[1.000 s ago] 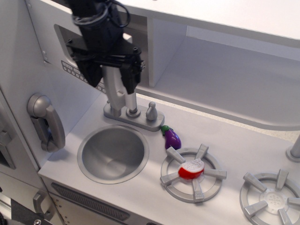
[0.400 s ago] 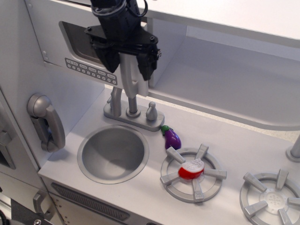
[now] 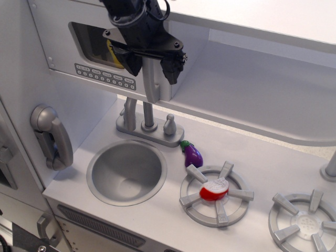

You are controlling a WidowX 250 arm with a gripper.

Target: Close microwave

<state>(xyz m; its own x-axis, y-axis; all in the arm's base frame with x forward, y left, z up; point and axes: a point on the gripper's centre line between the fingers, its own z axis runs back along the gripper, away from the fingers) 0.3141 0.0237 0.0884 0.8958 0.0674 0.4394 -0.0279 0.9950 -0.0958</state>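
The microwave [image 3: 63,47] is the white box at the upper left. Its door has a dark window [image 3: 94,43], a row of small grey buttons [image 3: 105,77] and a vertical silver handle [image 3: 151,81]. The door stands almost flush with the cabinet front. My black gripper [image 3: 152,62] is at the door's right edge, with one finger [image 3: 131,63] left of the handle and the other [image 3: 173,67] right of it. The jaws are spread and do not clamp the handle. Something yellow shows behind the window.
A wide doorless white shelf [image 3: 252,100] runs to the right of the microwave. Below are a grey faucet [image 3: 147,123], a round sink [image 3: 126,170], a purple toy eggplant [image 3: 192,154], a red-and-white toy [image 3: 213,190] on a burner, a second burner [image 3: 307,220], and a grey phone [image 3: 50,135] on the left wall.
The gripper has moved right and up with the door's handle between its fingers. The door has swung from angled outward to nearly flush with the cabinet front.
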